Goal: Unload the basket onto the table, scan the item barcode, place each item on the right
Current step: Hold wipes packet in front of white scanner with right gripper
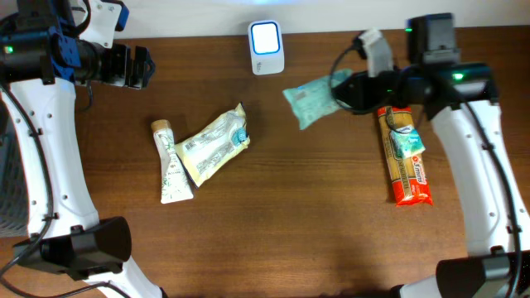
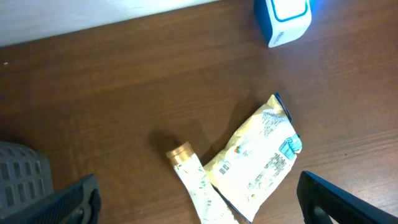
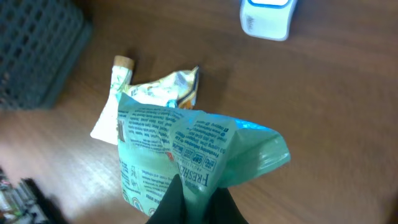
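Note:
A green pouch (image 1: 310,101) hangs well above the table, right of the white barcode scanner (image 1: 266,45) with its lit blue-white face. My right gripper (image 1: 341,91) is shut on the pouch's right edge. In the right wrist view the dark fingers (image 3: 177,202) pinch the bottom of the green pouch (image 3: 186,149), its printed side towards the camera, and the scanner (image 3: 267,17) stands far ahead. My left gripper (image 1: 141,66) is open and empty at the far left, well above the table; in its own view, the left gripper (image 2: 202,202) shows both fingers spread wide.
A yellow pouch (image 1: 214,145) and a white tube (image 1: 172,161) lie side by side left of centre. A red pasta pack (image 1: 407,161) with a small teal packet (image 1: 406,142) on it lies at the right. A dark grey basket (image 3: 37,50) stands off the left.

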